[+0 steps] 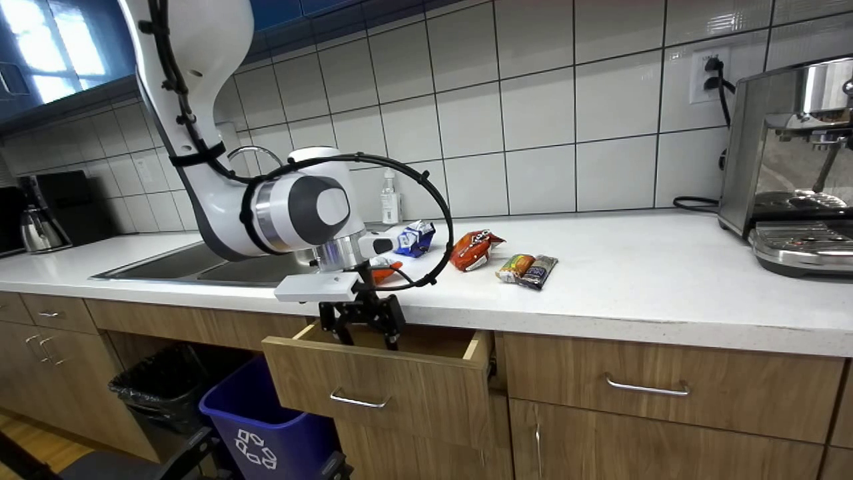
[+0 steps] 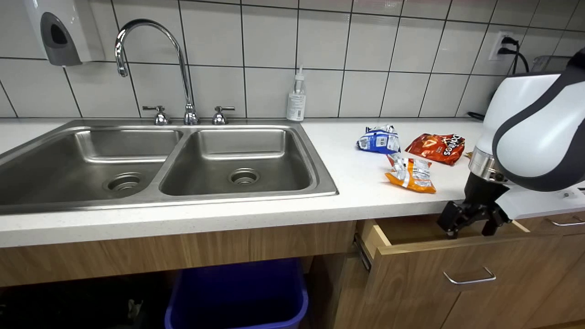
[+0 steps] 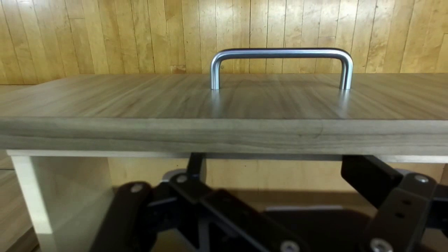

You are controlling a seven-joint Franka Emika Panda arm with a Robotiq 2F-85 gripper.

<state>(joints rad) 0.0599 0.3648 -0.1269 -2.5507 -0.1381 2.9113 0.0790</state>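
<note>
My gripper [image 1: 369, 343] points down into a pulled-out wooden drawer [image 1: 426, 387], just behind its front panel. Its two black fingers stand wide apart with nothing between them. In the wrist view the fingertips reach the inner side of the front panel [image 3: 224, 136]; whether they touch it I cannot tell. A silver handle [image 3: 280, 53] sits on the panel's outer face. On the counter above lie a blue snack bag [image 2: 380, 140], a red Doritos bag [image 2: 438, 148] and an orange bag [image 2: 413, 176]. Yellow [image 1: 514, 268] and dark [image 1: 538, 272] small packets lie farther along.
The white counter edge [image 1: 600, 330] overhangs the drawer. A double steel sink [image 2: 242, 198] with a faucet [image 2: 185, 68] and a clear bottle [image 2: 297, 98] stand alongside. Below is a blue recycling bin [image 1: 266, 427] beside a black-lined bin [image 1: 166, 380]. A coffee machine [image 1: 793, 167] stands farther off.
</note>
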